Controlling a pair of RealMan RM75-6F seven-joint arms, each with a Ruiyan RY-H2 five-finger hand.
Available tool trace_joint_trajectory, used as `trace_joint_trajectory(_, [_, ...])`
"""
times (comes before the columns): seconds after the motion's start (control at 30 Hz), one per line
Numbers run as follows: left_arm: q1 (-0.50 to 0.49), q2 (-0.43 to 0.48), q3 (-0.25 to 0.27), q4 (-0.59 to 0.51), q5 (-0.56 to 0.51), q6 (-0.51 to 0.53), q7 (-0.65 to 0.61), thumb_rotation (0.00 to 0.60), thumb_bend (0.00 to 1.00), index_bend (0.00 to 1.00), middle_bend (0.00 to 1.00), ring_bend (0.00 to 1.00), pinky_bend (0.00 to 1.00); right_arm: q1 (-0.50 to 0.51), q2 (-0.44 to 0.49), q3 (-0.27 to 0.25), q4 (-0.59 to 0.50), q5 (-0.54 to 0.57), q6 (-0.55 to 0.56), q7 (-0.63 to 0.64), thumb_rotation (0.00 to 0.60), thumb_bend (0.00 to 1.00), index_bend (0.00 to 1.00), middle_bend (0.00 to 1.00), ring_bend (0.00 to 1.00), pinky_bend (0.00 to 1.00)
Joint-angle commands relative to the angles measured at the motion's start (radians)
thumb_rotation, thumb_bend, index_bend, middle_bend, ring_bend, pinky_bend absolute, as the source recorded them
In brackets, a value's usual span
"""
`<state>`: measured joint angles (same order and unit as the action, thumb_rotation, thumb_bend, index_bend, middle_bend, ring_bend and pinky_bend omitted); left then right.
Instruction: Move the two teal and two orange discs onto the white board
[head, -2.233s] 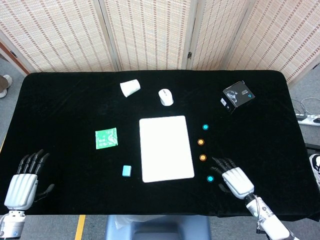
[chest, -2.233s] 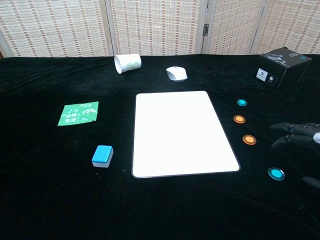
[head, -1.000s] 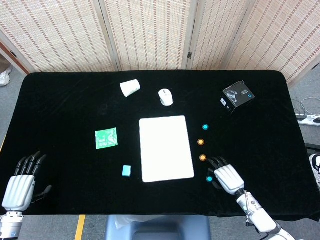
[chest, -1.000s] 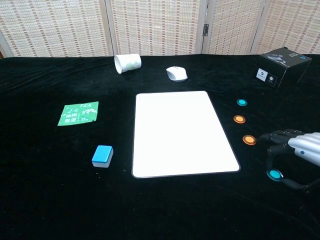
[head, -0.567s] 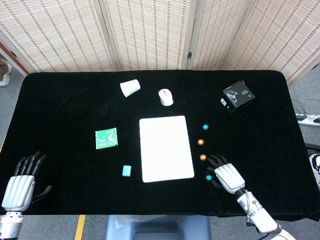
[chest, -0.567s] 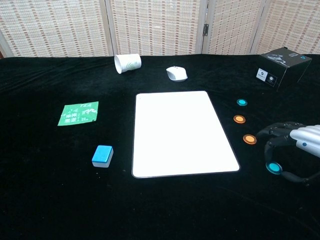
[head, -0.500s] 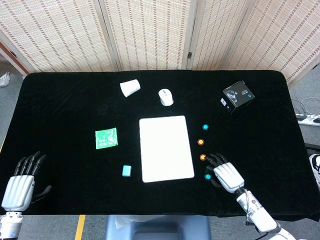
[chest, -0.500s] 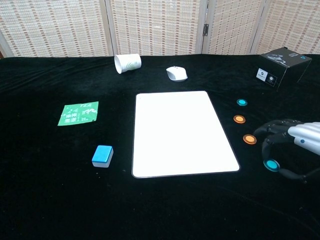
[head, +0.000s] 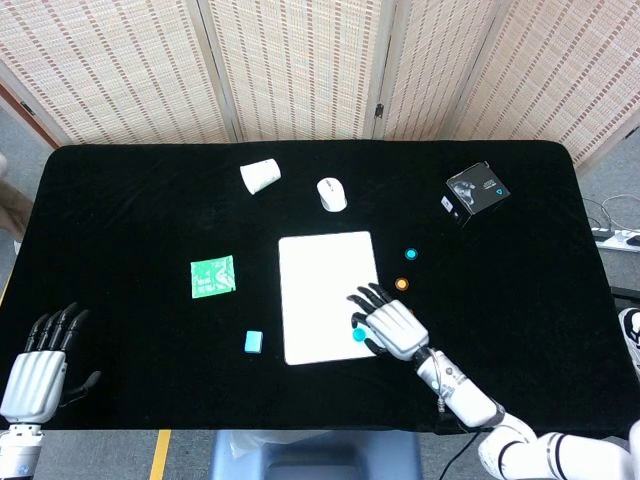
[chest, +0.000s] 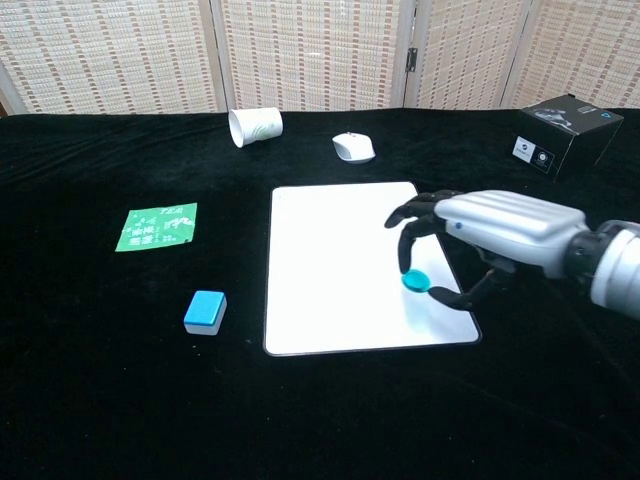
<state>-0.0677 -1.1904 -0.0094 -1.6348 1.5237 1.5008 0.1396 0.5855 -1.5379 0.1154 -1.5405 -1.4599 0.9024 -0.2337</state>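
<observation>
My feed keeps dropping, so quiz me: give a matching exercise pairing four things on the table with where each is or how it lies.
Things:
1. teal disc
2. paper cup
3. blue block
4. left hand

Places or states:
A. lying on its side near the table's far edge
B. pinched by the right hand over the white board
C. open at the table's near corner
D. left of the board's near corner

Pairs: 1-B, 2-A, 3-D, 4-C

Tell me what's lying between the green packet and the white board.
Only bare black cloth between the green packet and the white board, clearest in the head view.
</observation>
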Motion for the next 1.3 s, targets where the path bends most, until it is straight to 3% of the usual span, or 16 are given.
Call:
trace_joint_trajectory(0.03, [0.002,0.001,0.001,0.002,-0.002,0.001,-0.002,0.600,0.28,0.10,0.01,0.04,0.00,0.051,-0.055,0.037,0.006,0.061,-0.054,-0.060,0.600,0.47,0.51,0.16,0.00,0.00])
trace_joint_trajectory(0.37, [0.008,0.000,0.004,0.017,-0.009,-0.002,-0.014,0.600,0.28,0.10,0.01,0.03,0.00,0.128,-0.157,0.050,0.065,0.171,-0.098,-0.166,0.600,0.47,0.49,0.15,0.00,0.00])
trace_joint_trajectory(0.43, [0.008,0.000,0.005,0.018,-0.009,-0.003,-0.020,0.600,0.28,0.10,0.01,0.03,0.00,0.136,-0.160,0.042,0.067,0.188,-0.103,-0.191,0.600,0.47,0.42,0.13,0.00,0.00])
trace_joint_trajectory(0.57, [0.007,-0.002,0.004,0.021,-0.010,-0.006,-0.020,0.600,0.28,0.10,0.01,0.03,0.00,0.139,-0.145,0.032,0.051,0.209,-0.097,-0.207,0.600,0.48,0.04,0.08,0.00,0.00])
trace_joint_trajectory(0.63, [0.004,-0.002,0.004,0.019,-0.009,-0.011,-0.017,0.600,0.28,0.10,0.01,0.04,0.00,0.134,-0.132,0.032,0.045,0.211,-0.078,-0.200,0.600,0.48,0.00,0.07,0.00,0.00])
trace_joint_trajectory(0.77, [-0.001,0.000,0.001,0.008,0.000,-0.010,-0.009,0.600,0.28,0.10,0.01,0.03,0.00,0.114,-0.094,0.044,0.043,0.218,-0.029,-0.170,0.600,0.47,0.01,0.08,0.00,0.00])
trace_joint_trajectory(0.93, [-0.007,-0.002,-0.001,0.000,0.001,-0.016,0.000,0.600,0.28,0.10,0.01,0.04,0.00,0.090,-0.041,0.089,0.093,0.274,0.021,-0.130,0.600,0.47,0.15,0.09,0.00,0.00])
trace_joint_trajectory(1.1, [-0.009,-0.005,0.002,-0.006,0.002,-0.022,0.009,0.600,0.28,0.10,0.01,0.03,0.00,0.101,-0.010,0.129,0.158,0.369,0.005,-0.135,0.600,0.48,0.20,0.10,0.00,0.00])
trace_joint_trajectory(1.3, [-0.009,0.000,0.001,-0.018,0.003,-0.017,0.019,0.600,0.28,0.10,0.01,0.03,0.00,0.142,-0.035,0.153,0.266,0.479,-0.055,-0.155,0.600,0.47,0.25,0.10,0.00,0.00])
